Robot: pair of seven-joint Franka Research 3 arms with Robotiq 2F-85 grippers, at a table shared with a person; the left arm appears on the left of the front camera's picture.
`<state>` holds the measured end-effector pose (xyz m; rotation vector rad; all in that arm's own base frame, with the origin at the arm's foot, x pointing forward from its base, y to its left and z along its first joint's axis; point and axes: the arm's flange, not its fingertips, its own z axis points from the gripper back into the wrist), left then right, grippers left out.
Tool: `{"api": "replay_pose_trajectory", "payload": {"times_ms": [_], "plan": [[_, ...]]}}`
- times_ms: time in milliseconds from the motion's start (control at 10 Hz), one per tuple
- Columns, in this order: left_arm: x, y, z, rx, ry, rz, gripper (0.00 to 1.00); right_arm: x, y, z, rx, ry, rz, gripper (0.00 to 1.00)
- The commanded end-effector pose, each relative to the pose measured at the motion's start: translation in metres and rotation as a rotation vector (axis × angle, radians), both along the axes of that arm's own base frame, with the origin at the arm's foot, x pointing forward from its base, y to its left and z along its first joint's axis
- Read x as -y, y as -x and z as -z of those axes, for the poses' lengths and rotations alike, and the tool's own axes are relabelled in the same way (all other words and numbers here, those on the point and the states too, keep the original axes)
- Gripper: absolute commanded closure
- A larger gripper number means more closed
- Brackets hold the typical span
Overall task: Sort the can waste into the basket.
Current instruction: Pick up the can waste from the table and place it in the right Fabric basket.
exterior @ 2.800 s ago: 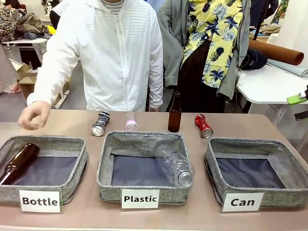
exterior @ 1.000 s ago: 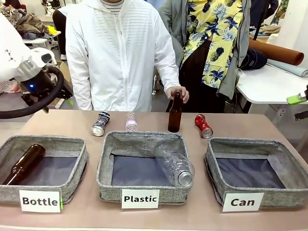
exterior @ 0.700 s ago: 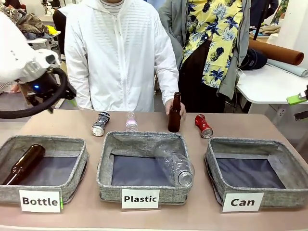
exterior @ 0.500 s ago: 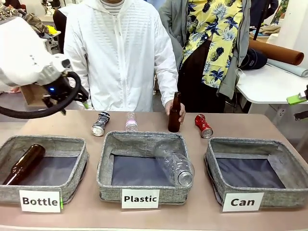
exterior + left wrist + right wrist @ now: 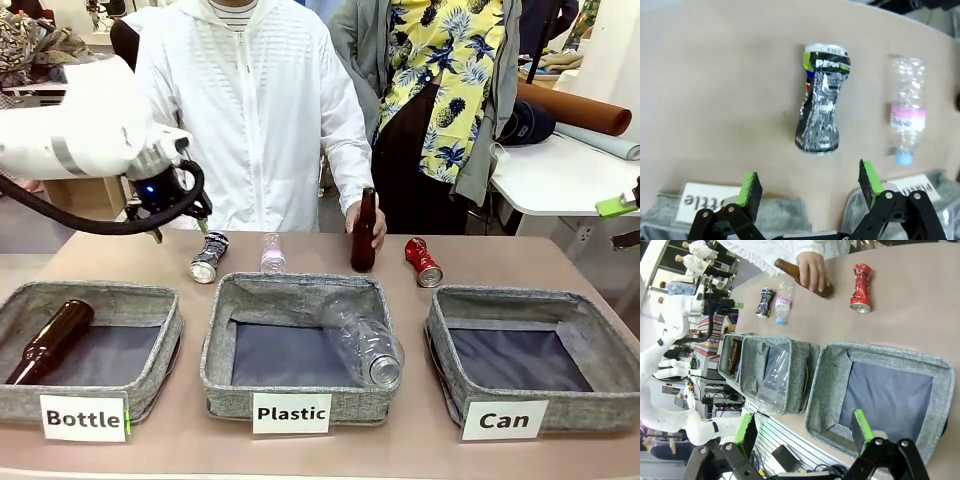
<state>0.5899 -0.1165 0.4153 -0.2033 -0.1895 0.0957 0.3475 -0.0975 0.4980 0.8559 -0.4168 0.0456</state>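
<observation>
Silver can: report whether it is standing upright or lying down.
Lying down. The silver can lies on its side on the table, its crushed length showing from above in the left wrist view.

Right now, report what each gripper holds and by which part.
Nothing. The left gripper hangs open above the silver can; the right gripper is open over the basket. The person's hand grips the brown bottle around its middle.

silver can (image 5: 821, 110): black print. red can (image 5: 423, 262): silver ends. grey basket (image 5: 447, 385): dark lining, white label (image 5: 505, 420). brown bottle (image 5: 362, 255).
</observation>
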Motion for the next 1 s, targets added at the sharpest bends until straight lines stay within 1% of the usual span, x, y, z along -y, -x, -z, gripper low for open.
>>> {"api": "replay_pose_trajectory", "payload": {"times_ms": [0,100,200,400,500,600,700,800,900], "plan": [[-0.091,0.047,-0.065,-0.069,0.165,0.217,0.00,-0.001,-0.003,-0.002,-0.002,-0.003,0.013,0.00],[-0.135,0.071,-0.077,-0.096,0.245,0.343,0.00,-0.001,-0.003,-0.002,-0.002,-0.003,0.013,0.00],[-0.175,0.094,-0.081,-0.104,0.305,0.432,0.00,-0.001,-0.003,-0.002,-0.002,-0.003,0.013,0.00],[-0.253,0.131,-0.082,-0.021,0.475,0.436,0.00,-0.001,-0.003,-0.002,-0.002,-0.003,0.013,0.00],[-0.253,0.132,-0.079,-0.015,0.491,0.397,0.00,-0.001,-0.003,-0.002,-0.002,-0.003,0.013,0.00],[-0.252,0.131,-0.085,-0.033,0.452,0.380,0.00,-0.001,-0.003,-0.002,-0.002,-0.003,0.013,0.00],[-0.270,0.136,-0.095,-0.030,0.488,0.387,0.00,-0.001,-0.003,-0.002,-0.002,-0.003,0.013,0.00],[-0.309,0.145,-0.114,-0.040,0.540,0.345,0.00,-0.001,-0.003,-0.002,-0.002,-0.003,0.013,0.00],[-0.349,0.154,-0.127,-0.054,0.626,0.346,0.00,-0.001,-0.003,-0.002,-0.002,-0.003,0.013,0.00]]}}
